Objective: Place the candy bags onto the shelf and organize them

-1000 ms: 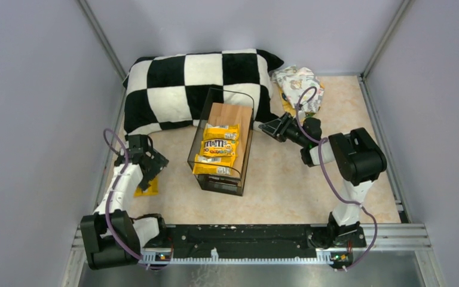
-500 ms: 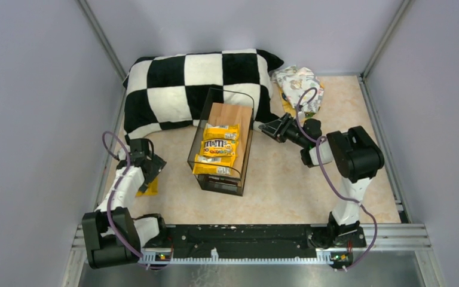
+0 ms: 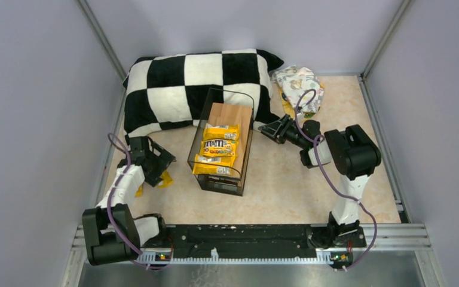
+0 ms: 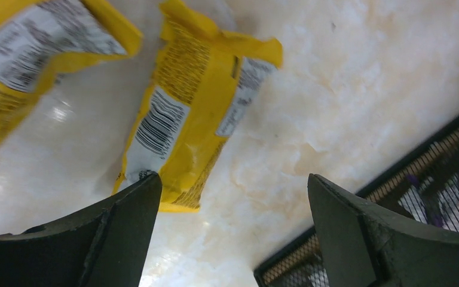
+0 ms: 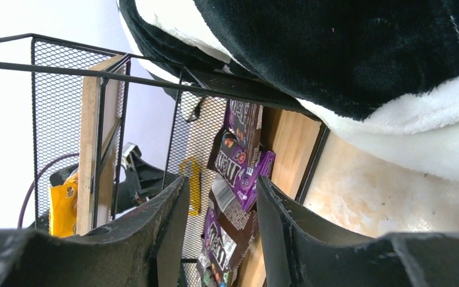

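The shelf (image 3: pixel 230 116), a black wire rack with a wooden top board, stands mid-table with three yellow candy bags (image 3: pixel 218 148) on top. In the right wrist view, purple candy bags (image 5: pixel 239 161) lie on its lower board in front of the mesh. My right gripper (image 3: pixel 265 128) is open and empty at the shelf's right side, its fingers (image 5: pixel 167 227) framing the purple bags. My left gripper (image 3: pixel 158 167) is open and empty just above the table to the left of the shelf. A yellow bag (image 4: pixel 197 101) lies label-up by its left finger (image 4: pixel 125 227); a second yellow bag (image 4: pixel 30 54) lies beside it.
A big black-and-white checkered pillow (image 3: pixel 191 84) lies behind the shelf and touches it. A white cartoon-print cloth (image 3: pixel 299 84) lies at the back right. The shelf's mesh wall (image 4: pixel 430 197) is close to my left gripper's right finger. Side walls enclose the table.
My left gripper has swung right toward the shelf, and a yellow bag now lies further right beside it. My right gripper has hardly moved.
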`<action>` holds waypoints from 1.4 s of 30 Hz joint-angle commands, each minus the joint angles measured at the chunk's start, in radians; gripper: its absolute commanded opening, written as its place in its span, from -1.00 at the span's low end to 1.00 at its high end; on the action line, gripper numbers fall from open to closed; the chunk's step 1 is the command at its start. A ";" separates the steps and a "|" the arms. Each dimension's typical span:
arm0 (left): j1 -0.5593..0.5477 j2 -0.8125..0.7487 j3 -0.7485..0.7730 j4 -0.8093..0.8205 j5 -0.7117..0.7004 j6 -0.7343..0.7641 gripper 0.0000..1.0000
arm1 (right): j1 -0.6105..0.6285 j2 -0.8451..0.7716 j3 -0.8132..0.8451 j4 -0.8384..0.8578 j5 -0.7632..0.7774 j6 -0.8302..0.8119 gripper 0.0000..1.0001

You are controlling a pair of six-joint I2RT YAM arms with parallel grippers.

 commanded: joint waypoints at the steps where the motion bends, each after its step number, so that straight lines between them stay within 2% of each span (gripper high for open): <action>1: -0.009 -0.057 0.032 0.014 0.143 0.022 0.97 | -0.010 0.011 0.005 0.072 -0.012 -0.004 -0.10; 3: -0.009 -0.083 0.071 -0.040 0.079 0.055 0.96 | -0.011 0.013 0.006 0.074 -0.013 -0.002 -0.10; 7: -0.008 -0.100 0.112 -0.128 -0.160 0.120 0.96 | -0.010 0.026 0.008 0.093 -0.019 0.012 -0.10; 10: -0.007 -0.074 0.111 -0.123 -0.214 0.141 0.95 | -0.010 0.033 0.008 0.103 -0.023 0.020 -0.11; 16: -0.008 0.069 0.117 -0.038 -0.135 0.184 0.91 | -0.010 0.027 0.010 0.093 -0.023 0.012 -0.11; 20: -0.007 0.123 0.088 0.020 -0.134 0.214 0.89 | -0.010 0.028 0.014 0.086 -0.025 0.007 -0.10; 24: -0.009 0.125 0.060 0.067 -0.091 0.226 0.64 | -0.011 0.029 0.017 0.086 -0.027 0.007 -0.10; 28: -0.008 0.125 0.060 0.068 -0.110 0.222 0.41 | -0.011 0.029 0.019 0.083 -0.029 0.004 -0.10; 35: -0.009 0.190 0.080 0.032 -0.111 0.212 0.23 | -0.010 0.006 0.017 0.048 -0.024 -0.028 0.02; 42: -0.008 0.109 0.084 0.035 -0.098 0.205 -0.01 | -0.010 -0.035 0.006 0.007 -0.006 -0.073 0.15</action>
